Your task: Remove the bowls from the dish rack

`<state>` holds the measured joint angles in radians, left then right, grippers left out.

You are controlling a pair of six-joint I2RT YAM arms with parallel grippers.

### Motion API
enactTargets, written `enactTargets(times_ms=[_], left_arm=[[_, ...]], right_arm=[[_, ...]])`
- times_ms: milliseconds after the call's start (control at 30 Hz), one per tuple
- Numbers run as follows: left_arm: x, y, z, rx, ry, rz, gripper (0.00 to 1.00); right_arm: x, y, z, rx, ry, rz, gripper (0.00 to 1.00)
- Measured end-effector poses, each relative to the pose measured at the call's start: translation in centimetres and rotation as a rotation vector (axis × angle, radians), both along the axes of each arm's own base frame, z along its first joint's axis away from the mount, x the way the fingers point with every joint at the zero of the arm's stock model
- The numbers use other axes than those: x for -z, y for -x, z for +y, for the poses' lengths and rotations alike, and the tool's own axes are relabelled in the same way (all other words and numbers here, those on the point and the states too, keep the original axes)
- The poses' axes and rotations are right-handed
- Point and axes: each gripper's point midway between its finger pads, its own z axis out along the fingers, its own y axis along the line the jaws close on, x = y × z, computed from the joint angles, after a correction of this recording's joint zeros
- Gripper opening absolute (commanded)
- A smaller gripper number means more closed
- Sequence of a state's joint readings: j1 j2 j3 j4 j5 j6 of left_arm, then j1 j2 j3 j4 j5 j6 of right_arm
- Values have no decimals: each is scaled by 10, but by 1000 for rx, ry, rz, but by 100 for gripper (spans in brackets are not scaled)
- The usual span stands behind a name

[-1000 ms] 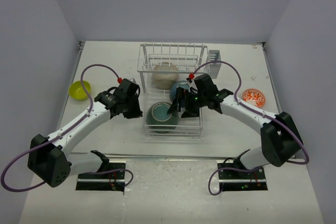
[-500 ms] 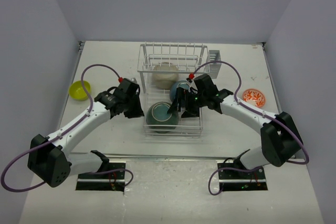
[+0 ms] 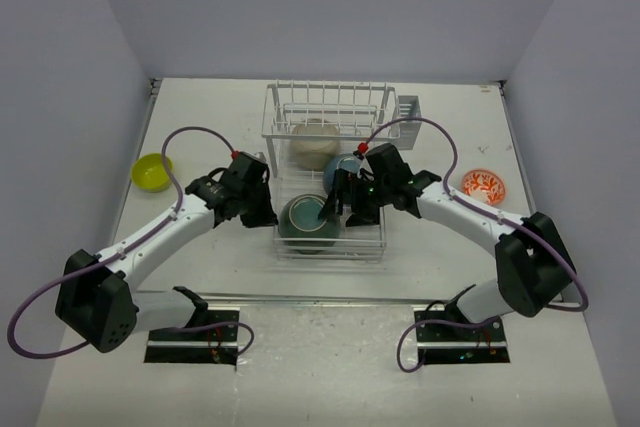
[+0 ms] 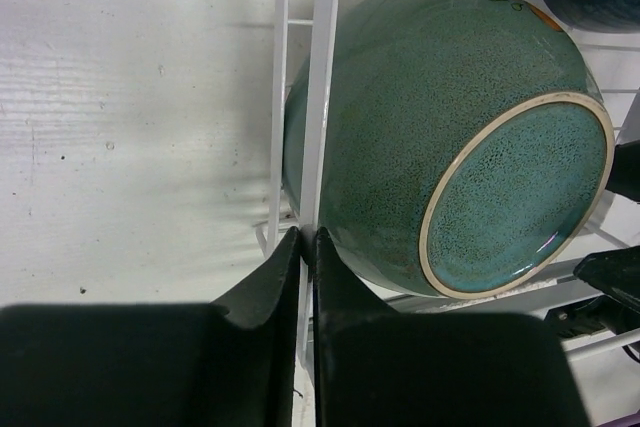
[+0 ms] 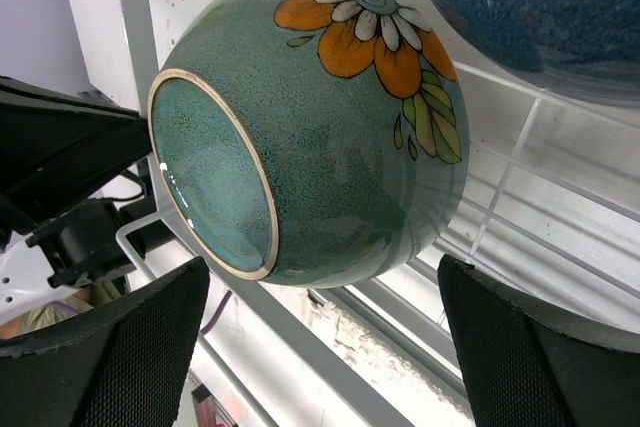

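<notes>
The white wire dish rack point(image 3: 330, 107) holds three bowls: a beige one point(image 3: 313, 137) at the back, a dark blue one point(image 3: 343, 167) in the middle, and a teal bowl point(image 3: 308, 222) with an orange flower at the front, lying on its side. My left gripper point(image 3: 264, 212) is at the rack's left edge. In the left wrist view it point(image 4: 306, 237) is shut on a vertical rack wire point(image 4: 325, 67), right beside the teal bowl point(image 4: 440, 137). My right gripper point(image 3: 340, 209) stands wide open, its fingers at the right side of the teal bowl point(image 5: 310, 117) without touching it.
A yellow-green bowl point(image 3: 152, 171) sits on the table at the far left. A white bowl with an orange-red pattern point(image 3: 484, 185) sits at the right. A grey caddy point(image 3: 408, 112) hangs on the rack's back right corner. The dark blue bowl point(image 5: 540, 7) lies just behind the teal one.
My left gripper has edged right to the rack's side and closed on its wire. The right arm and the bowls have not moved.
</notes>
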<state>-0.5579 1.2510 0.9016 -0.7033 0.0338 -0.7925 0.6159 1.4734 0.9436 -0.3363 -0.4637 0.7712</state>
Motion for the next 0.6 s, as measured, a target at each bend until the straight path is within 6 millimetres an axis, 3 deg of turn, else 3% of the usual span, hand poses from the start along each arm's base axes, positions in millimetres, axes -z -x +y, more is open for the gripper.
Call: enactTargets(times_ms=[600], left_arm=[[0,0,-1,11,2,-3,0]], right_arm=[[14,2,5,-1,40,27,96]])
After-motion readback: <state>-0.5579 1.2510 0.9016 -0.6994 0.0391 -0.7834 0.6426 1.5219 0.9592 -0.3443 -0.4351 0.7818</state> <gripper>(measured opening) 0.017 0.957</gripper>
